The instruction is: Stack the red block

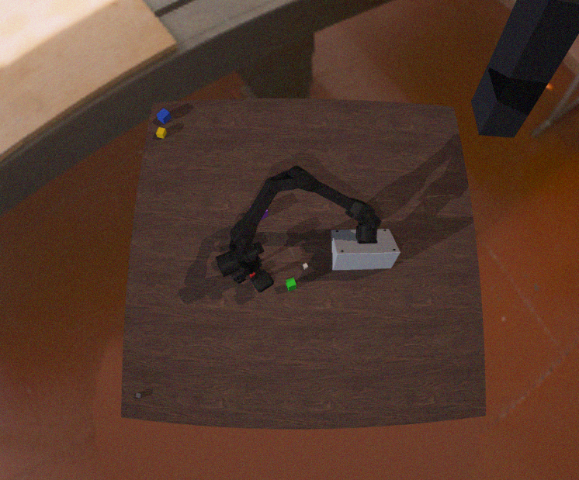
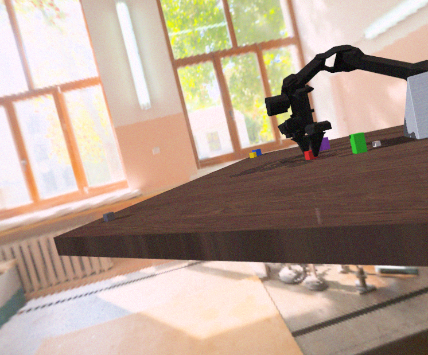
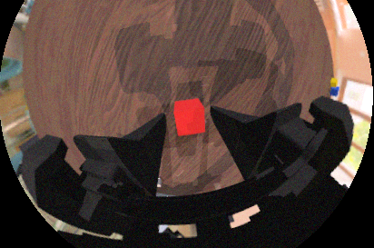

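The red block [image 1: 252, 274] [image 2: 308, 155] [image 3: 190, 118] sits on the dark wooden table, partly covered by the gripper in the top and exterior views. My gripper [image 2: 310, 154] [image 3: 188, 114] points down around it, with one finger on each side. The fingers are partway open, and the wrist view shows a narrow gap between each finger and the block. The green tower [image 1: 290, 284] [image 2: 358, 143] stands upright, a short way from the gripper toward the arm's base. It is not visible in the wrist view.
A purple block [image 1: 265, 214] [image 2: 325, 144] lies behind the gripper, partly hidden. A small whitish block [image 1: 304, 266] [image 2: 376, 143] lies near the tower. Yellow [image 1: 161, 132] [image 2: 252, 155] and blue [image 1: 163, 115] [image 2: 256, 152] blocks lie at a far corner, a grey block [image 1: 137, 395] [image 2: 108, 216] at another.
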You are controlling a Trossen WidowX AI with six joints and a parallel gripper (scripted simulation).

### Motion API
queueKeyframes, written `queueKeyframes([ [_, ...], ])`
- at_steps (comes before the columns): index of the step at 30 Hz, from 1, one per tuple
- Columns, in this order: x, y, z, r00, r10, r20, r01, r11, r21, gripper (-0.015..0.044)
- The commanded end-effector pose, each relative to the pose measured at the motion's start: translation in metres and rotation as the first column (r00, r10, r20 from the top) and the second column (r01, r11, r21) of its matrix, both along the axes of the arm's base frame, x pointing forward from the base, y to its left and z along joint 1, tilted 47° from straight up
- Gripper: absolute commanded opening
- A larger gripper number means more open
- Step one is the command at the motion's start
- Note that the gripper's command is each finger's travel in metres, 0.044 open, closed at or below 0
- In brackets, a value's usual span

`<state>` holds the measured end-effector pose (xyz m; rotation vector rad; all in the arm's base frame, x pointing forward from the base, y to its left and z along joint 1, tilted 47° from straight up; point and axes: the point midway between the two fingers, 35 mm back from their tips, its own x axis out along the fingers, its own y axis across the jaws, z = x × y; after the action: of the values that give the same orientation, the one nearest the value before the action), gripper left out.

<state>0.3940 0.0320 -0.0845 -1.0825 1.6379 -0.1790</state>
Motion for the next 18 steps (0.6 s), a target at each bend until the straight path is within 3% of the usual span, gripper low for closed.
queueKeyframes([
  [1,0.0,0.0,0.0,1.0,0.003,0.0,-0.003,1.0,-0.002,0.0151],
  [3,0.0,0.0,0.0,1.0,0.003,0.0,-0.003,1.0,-0.002,0.0099],
  [10,0.0,0.0,0.0,1.0,0.003,0.0,-0.003,1.0,-0.002,0.0052],
  [12,0.0,0.003,0.003,1.0,0.003,0.0,-0.003,1.0,-0.002,0.0],
  [18,-0.001,0.024,0.023,1.0,0.003,0.0,-0.003,1.0,0.0,0.0],
])
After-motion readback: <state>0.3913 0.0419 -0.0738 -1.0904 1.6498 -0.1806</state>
